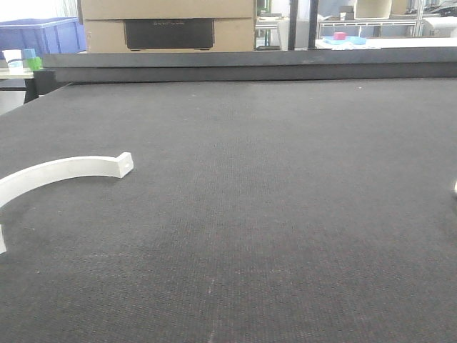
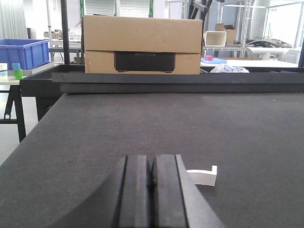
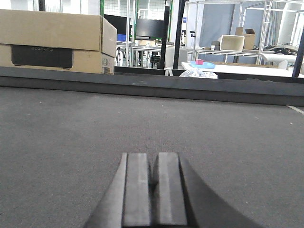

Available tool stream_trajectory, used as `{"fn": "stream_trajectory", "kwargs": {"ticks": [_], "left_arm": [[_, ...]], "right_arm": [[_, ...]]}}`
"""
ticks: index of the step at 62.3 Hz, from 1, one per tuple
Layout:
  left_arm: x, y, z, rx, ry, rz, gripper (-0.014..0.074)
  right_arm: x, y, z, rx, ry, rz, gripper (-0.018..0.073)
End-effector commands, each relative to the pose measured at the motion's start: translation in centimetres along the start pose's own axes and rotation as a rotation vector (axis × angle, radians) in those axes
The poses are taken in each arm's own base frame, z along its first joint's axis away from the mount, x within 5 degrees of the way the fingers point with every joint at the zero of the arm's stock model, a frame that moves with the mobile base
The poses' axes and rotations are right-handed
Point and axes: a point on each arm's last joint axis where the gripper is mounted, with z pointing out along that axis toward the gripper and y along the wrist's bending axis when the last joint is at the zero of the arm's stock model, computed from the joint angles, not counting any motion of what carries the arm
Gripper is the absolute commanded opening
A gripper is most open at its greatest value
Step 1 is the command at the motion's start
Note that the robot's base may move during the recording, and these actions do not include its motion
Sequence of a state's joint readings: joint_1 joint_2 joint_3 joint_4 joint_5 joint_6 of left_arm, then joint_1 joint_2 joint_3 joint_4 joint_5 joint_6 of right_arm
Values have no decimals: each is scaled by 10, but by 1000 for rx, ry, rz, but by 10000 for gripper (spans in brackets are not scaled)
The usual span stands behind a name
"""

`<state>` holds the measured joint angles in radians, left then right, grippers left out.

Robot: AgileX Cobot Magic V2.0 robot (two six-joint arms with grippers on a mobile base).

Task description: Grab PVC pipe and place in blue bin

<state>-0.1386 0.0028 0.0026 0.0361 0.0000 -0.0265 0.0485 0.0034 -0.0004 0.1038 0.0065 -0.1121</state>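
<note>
A white curved PVC pipe piece [image 1: 64,171] lies on the black mat at the left and runs off the left edge of the front view. Its squared end shows in the left wrist view [image 2: 204,176], just right of and beyond my left gripper [image 2: 151,166]. That gripper is shut and empty, low over the mat. My right gripper [image 3: 153,166] is also shut and empty over bare mat, with no pipe in its view. The blue bin [image 1: 43,36] stands off the table at the far back left and also shows in the left wrist view [image 2: 23,52].
A cardboard box [image 1: 168,25] stands behind a raised black rail [image 1: 250,61] along the table's back edge. A small side table with cups [image 1: 18,61] is at the far left. Benches and shelving stand further back on the right.
</note>
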Motion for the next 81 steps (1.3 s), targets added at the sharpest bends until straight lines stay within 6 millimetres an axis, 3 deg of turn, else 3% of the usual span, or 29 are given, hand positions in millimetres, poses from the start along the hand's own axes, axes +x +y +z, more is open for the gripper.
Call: {"fn": "stream_trajectory", "kwargs": {"ticks": [1, 66, 71, 77, 81], "left_arm": [[-3, 0, 0, 7, -22, -6, -111], [-7, 0, -1, 8, -72, -7, -111], [-8, -1, -1, 8, -79, -7, -111], [-8, -1, -1, 9, -85, -7, -111], [-19, 0, -2, 8, -108, -7, -111]], "right_arm": [[-2, 0, 0, 1, -25, -7, -155], [-2, 0, 0, 1, -25, -7, -155], [-8, -1, -1, 8, -87, -7, -155], [-25, -3, -4, 33, -278, 28, -155], [-31, -5, -6, 48, -354, 55, -155]]}}
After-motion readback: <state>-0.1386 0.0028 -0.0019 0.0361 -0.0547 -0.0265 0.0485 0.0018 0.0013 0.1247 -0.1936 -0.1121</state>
